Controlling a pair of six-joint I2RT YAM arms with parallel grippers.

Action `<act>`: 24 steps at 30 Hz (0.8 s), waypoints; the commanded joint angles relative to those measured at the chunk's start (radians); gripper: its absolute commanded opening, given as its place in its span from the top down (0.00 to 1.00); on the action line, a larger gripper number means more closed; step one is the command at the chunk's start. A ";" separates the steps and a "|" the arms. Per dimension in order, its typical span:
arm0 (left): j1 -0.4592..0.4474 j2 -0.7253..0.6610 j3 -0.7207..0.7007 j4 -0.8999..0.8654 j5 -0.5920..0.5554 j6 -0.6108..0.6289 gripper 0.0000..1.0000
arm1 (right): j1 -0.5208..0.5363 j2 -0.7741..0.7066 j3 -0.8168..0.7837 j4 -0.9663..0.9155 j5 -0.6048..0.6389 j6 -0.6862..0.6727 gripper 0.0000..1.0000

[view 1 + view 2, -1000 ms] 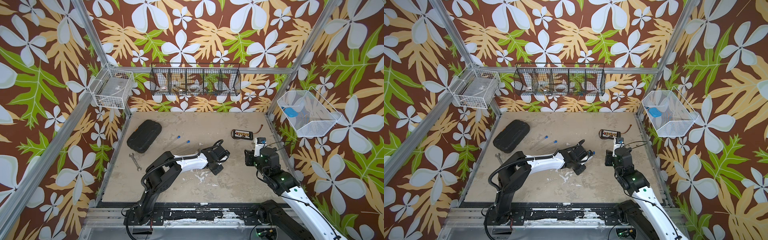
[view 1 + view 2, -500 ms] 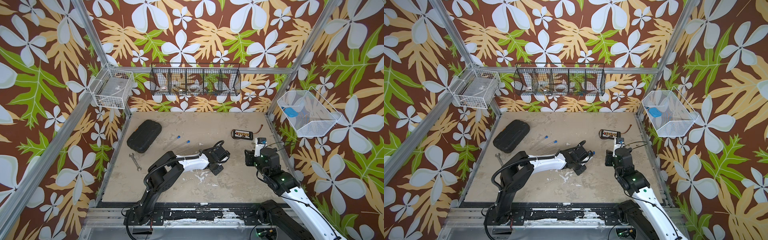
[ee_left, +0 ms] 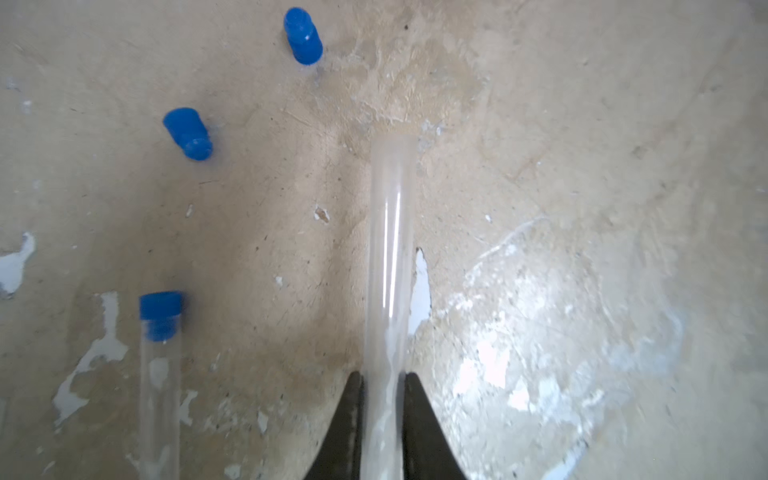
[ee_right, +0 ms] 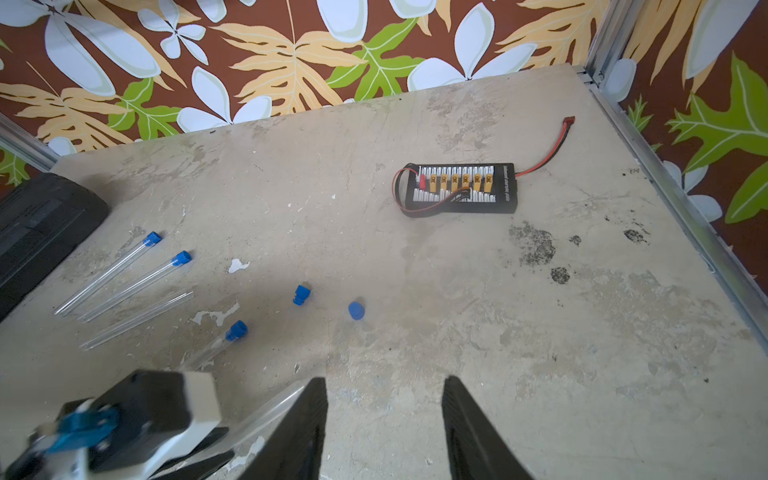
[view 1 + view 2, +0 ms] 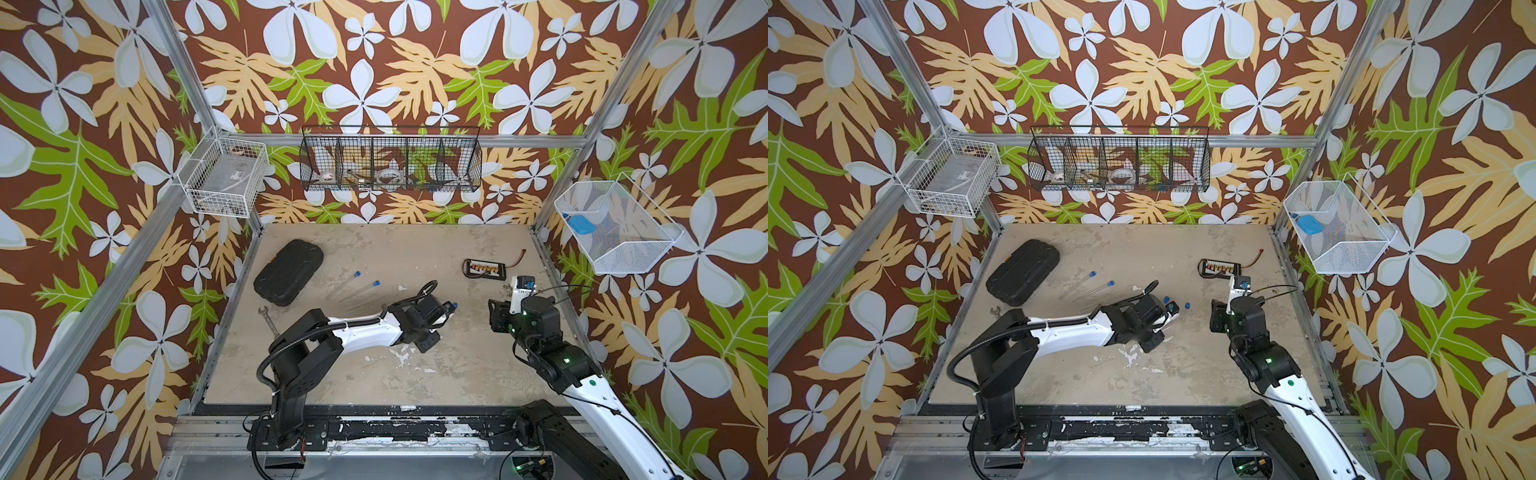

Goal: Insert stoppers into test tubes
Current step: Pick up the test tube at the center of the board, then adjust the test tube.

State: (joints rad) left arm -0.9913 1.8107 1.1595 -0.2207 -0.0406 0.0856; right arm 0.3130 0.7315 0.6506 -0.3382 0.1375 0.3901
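Observation:
In the left wrist view my left gripper (image 3: 381,376) is shut on a clear test tube (image 3: 388,249) with an open, unplugged end, just above the table. Two loose blue stoppers (image 3: 303,36) (image 3: 188,133) lie beyond it, and a plugged tube (image 3: 160,374) lies beside it. In the right wrist view my right gripper (image 4: 384,384) is open and empty over bare table. The held tube (image 4: 270,411) shows next to one of its fingers. Farther off lie two plugged tubes (image 4: 108,272) (image 4: 137,284), one unplugged tube (image 4: 137,320) and the loose stoppers (image 4: 302,294) (image 4: 356,310).
A black case (image 5: 289,266) and a grey wrench (image 5: 268,320) lie at the table's left. A black charging board (image 5: 484,268) with a red lead sits at the back right. Wire baskets (image 5: 390,164) (image 5: 226,176) (image 5: 615,228) hang on the walls.
My left gripper has closed onto the unplugged tube. The right gripper's jaws have spread a little wider. Both arms have barely shifted.

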 commanded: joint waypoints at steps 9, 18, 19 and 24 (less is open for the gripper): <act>0.000 -0.294 -0.272 0.234 0.148 0.216 0.97 | 0.001 0.065 0.117 -0.003 -0.390 -0.030 0.44; 0.000 -0.427 -0.373 0.325 0.157 0.313 0.99 | 0.001 0.263 0.219 -0.201 -0.717 -0.142 0.40; -0.001 -0.437 -0.379 0.331 0.157 0.320 0.99 | 0.001 0.281 0.219 -0.215 -0.761 -0.147 0.40; 0.000 -0.449 -0.386 0.333 0.143 0.333 0.99 | 0.004 0.337 0.197 -0.228 -0.889 -0.145 0.41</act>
State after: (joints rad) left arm -0.9913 1.3651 0.7742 0.0792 0.1059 0.3969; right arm 0.3134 1.0546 0.8570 -0.5346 -0.6315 0.2600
